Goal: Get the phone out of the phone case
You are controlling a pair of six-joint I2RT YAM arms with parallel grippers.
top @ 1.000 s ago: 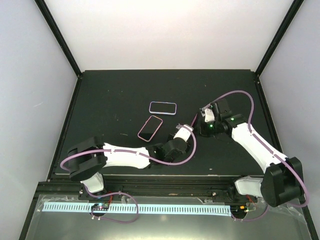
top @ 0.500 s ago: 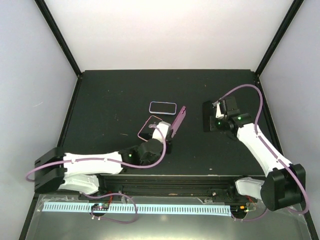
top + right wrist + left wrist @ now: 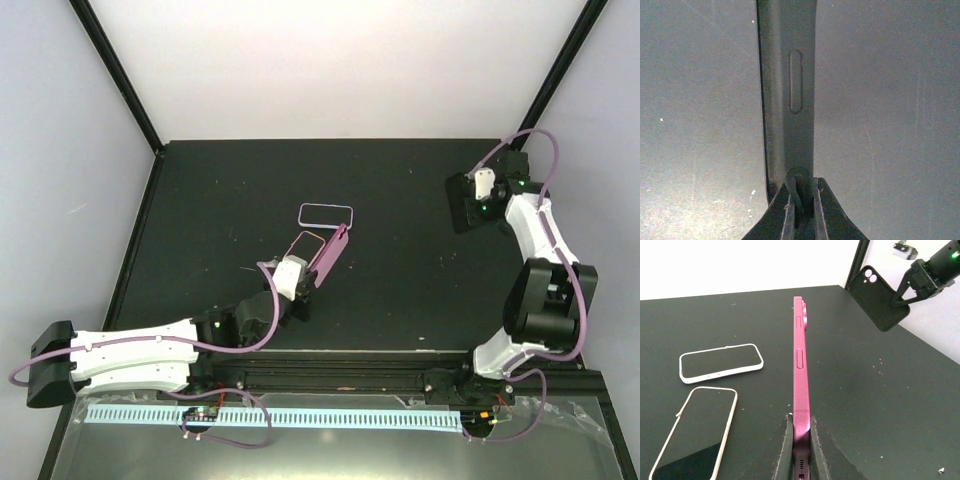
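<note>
Our left gripper point(image 3: 800, 429) is clamped on the pink phone point(image 3: 799, 365), held on edge, long axis straight out from the jaws; the black case point(image 3: 879, 297) hangs well apart, far right of it, pinched in our right gripper point(image 3: 801, 192); we judge them separated

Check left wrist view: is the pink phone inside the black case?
No: the pink phone is bare in the left jaws, with the black case held apart from it.
</note>
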